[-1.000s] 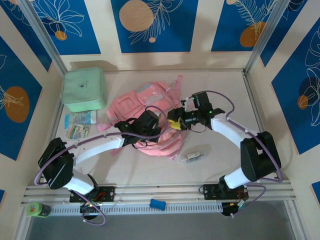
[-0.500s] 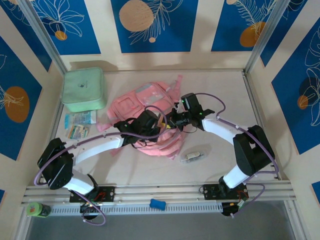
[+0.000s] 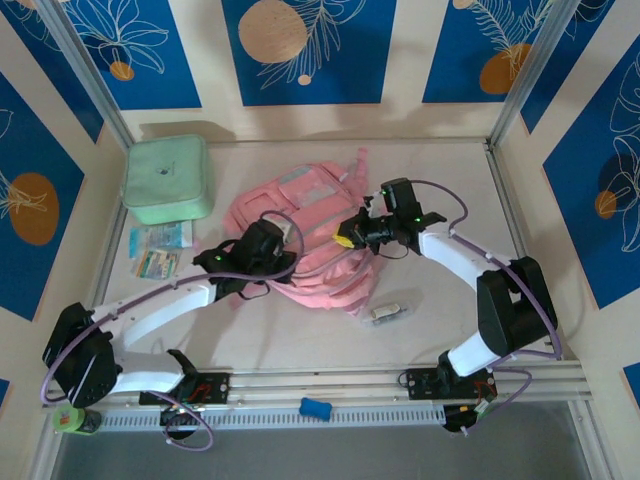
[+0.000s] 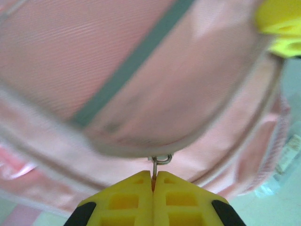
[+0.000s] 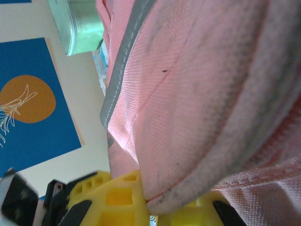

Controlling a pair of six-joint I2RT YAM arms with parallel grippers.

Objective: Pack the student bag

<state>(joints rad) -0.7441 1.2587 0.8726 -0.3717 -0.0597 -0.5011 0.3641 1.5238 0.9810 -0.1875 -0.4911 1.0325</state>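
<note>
The large soft pink fabric backpack (image 3: 300, 235) lies slumped in the middle of the pale worktop (image 3: 450, 200), its straps trailing toward the back wall. The left arm (image 3: 160, 305) runs low from its base at the near left corner, stretched in a long diagonal toward the backpack's near-left side, with the wrist lying against the fabric. From the left wrist camera, the left tool (image 4: 154, 181) has its yellow fingers pressed flat together, pinching the small metal zip pull (image 4: 161, 160) that hangs from the curved seam of a pocket.

The right arm (image 3: 470, 265) rises from its base on the near right, bends sharply at the elbow and reaches back leftward to the backpack's right edge. The right tool (image 3: 348, 238) is at that edge. Seen from the right wrist camera, its yellow fingers (image 5: 110, 197) are clamped on a thick folded rim of the pink fabric.

A mint green square zip case (image 3: 167, 178) sits at the far left corner, apart from the backpack. Two small printed packets (image 3: 160, 250) lie just in front of it. A small clear-wrapped item (image 3: 385, 311) lies on the worktop near the backpack's near-right corner.
</note>
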